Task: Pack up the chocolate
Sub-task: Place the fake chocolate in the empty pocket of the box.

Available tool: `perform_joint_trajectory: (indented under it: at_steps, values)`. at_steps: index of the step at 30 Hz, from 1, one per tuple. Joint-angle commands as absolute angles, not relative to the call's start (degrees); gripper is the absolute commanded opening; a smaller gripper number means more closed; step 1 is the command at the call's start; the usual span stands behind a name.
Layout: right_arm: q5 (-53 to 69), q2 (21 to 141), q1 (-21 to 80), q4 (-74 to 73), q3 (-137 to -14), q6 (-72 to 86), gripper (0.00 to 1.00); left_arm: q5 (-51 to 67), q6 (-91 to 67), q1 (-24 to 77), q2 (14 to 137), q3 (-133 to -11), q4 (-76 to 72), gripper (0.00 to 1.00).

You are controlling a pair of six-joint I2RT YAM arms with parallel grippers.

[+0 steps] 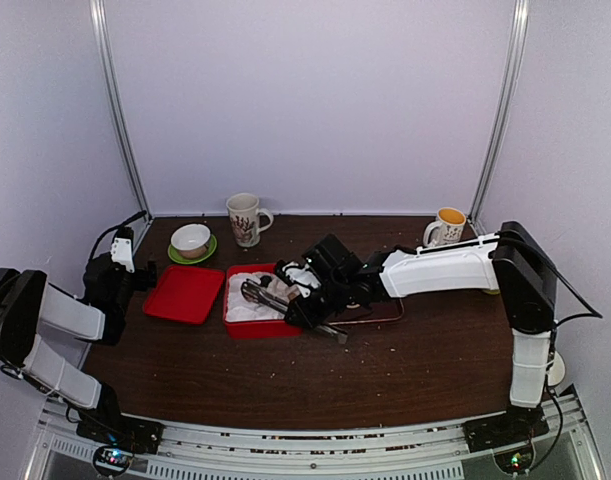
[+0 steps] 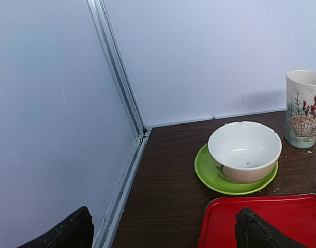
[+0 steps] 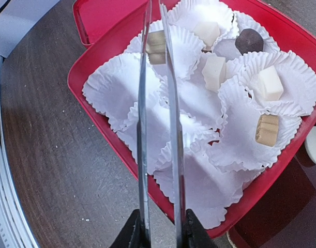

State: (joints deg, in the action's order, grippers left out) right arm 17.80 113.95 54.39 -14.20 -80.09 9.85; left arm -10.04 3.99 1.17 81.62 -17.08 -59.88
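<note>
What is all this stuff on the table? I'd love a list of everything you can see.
box: one, red, mid-table
paper cups: many, white, lining the box
chocolate: six showing, cream, tan and dark brown; five in cups, one tan between the tongs' tips
tongs: one, metal, over the box
lid: one, red, left of the box
bowl: one, white, on the saucer
saucer: one, green, back left
shell mug: one, cream, right of the bowl
orange mug: one, orange inside, back right
tray: one, dark, right of the box, mostly hidden
table: one, dark brown
left gripper: open, by the lid
right gripper: shut on the tongs
</note>
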Motion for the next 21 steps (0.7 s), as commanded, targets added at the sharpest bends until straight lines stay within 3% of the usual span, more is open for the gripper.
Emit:
perform_joint_trajectory:
  at_steps: [1,10,21]
  values:
    - [18.0,115.4,54.9,-12.5,-82.6,10.6,0.25,-9.5,4.3,0.7,81.6,-17.0,-61.8,0.98]
    - [17.0,117.8,54.9,-12.4,-84.5,10.8,0.27,-9.5,4.3,0.8,81.6,-17.0,-61.8,0.98]
    - [16.3,115.6,54.9,-12.4,-84.6,10.3,0.37,-9.6,4.3,0.7,81.6,-17.0,-61.7,0.98]
